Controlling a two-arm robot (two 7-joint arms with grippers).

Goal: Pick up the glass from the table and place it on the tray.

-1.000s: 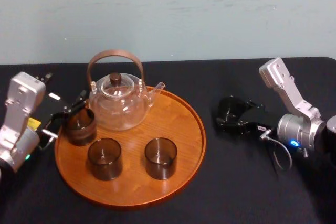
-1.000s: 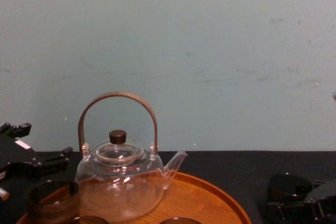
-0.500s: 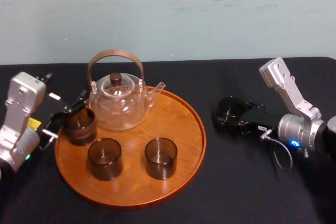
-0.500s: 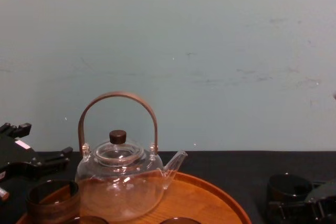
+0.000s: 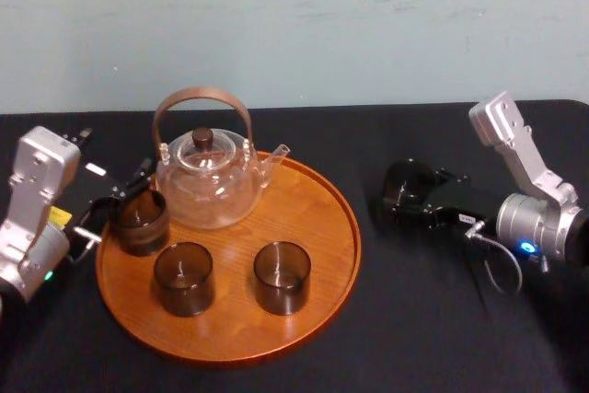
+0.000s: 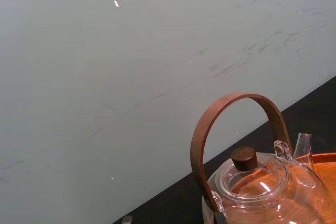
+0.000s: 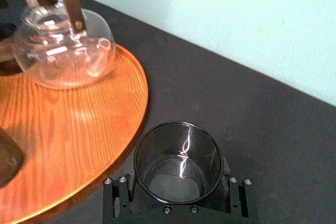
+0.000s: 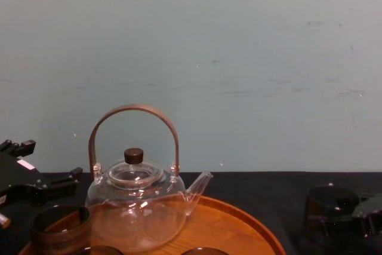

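A dark smoky glass (image 5: pixel 405 185) sits between the fingers of my right gripper (image 5: pixel 414 198), which is shut on it just right of the tray (image 5: pixel 313 218). The right wrist view shows the glass (image 7: pixel 177 158) upright in the right gripper (image 7: pixel 177 190), beside the tray's rim (image 7: pixel 140 98). From the chest view the glass (image 8: pixel 325 202) hangs slightly above the black table. The round orange-brown tray carries three smoky glasses (image 5: pixel 183 278) and a clear teapot (image 5: pixel 207 181). My left gripper (image 5: pixel 115 202) is open at the tray's left edge, next to one glass (image 5: pixel 140 220).
The teapot (image 8: pixel 137 207) has a tall brown hoop handle (image 6: pixel 236 108) and a spout pointing right. Bare tray surface lies on the right half, nearest the held glass. Black table cloth (image 5: pixel 423 319) spreads right of and in front of the tray; a pale wall stands behind.
My right gripper has risen a little with the glass in it. The left arm and the things on the tray have not moved.
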